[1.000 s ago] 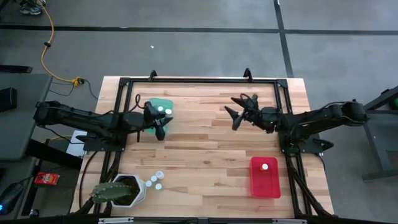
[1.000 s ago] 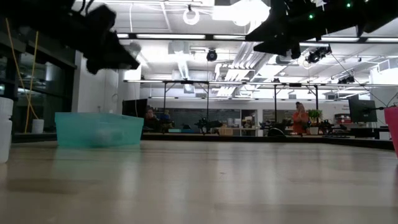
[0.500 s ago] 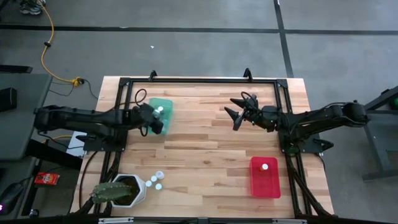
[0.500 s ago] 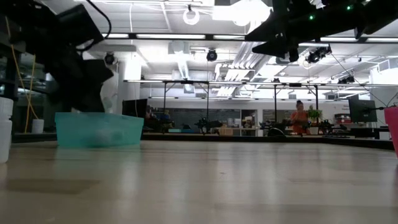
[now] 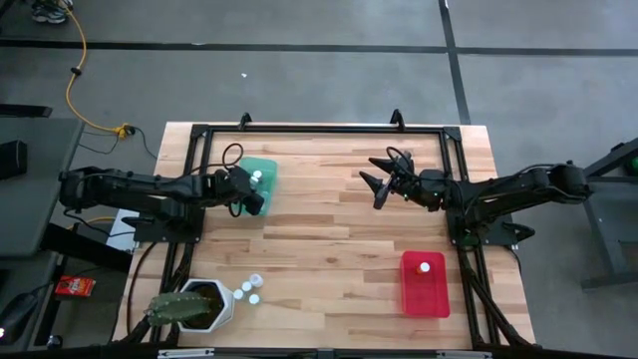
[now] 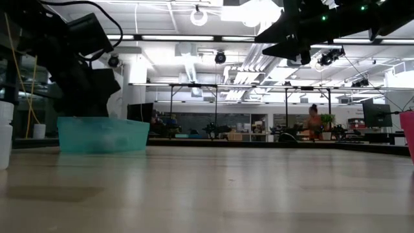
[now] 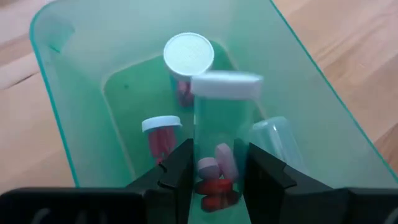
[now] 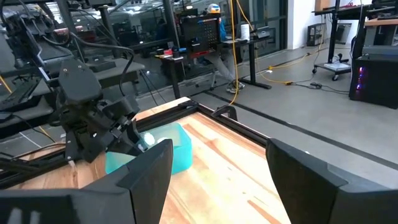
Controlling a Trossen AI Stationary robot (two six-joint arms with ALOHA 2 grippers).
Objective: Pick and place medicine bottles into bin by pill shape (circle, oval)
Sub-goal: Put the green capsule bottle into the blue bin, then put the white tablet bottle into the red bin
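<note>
My left gripper (image 5: 254,196) hangs tipped down over the green bin (image 5: 263,172), shut on a medicine bottle (image 7: 219,146) with a white cap and red and pink pills. Inside the bin one bottle (image 7: 188,56) stands upright, another (image 7: 160,135) shows red pills, and a clear one (image 7: 278,140) lies on its side. Four more bottles (image 5: 250,289) stand on the table beside the cactus pot. The red bin (image 5: 425,287) holds one bottle (image 5: 425,267). My right gripper (image 5: 382,185) waits open and level above the table's far middle. My left gripper pinches the bottle's lower body (image 7: 202,163) between its two fingers, one on each side. The fingers slant down from the table's left side. The bottle stands about upright over the bin's inside, cap up and blurred, pills at its bottom end. Whether it rests on the floor cannot be seen.
A white hexagonal pot with a green cactus (image 5: 191,306) stands at the near left corner. A black frame (image 5: 319,130) runs along the table's far edge and sides. Bare wood lies between the two bins.
My left gripper has drawn back toward the table's left, from beyond the green bin's edge to over its inside. It has tipped from about level to pointing steeply down and has sunk toward the bin with the bottle.
</note>
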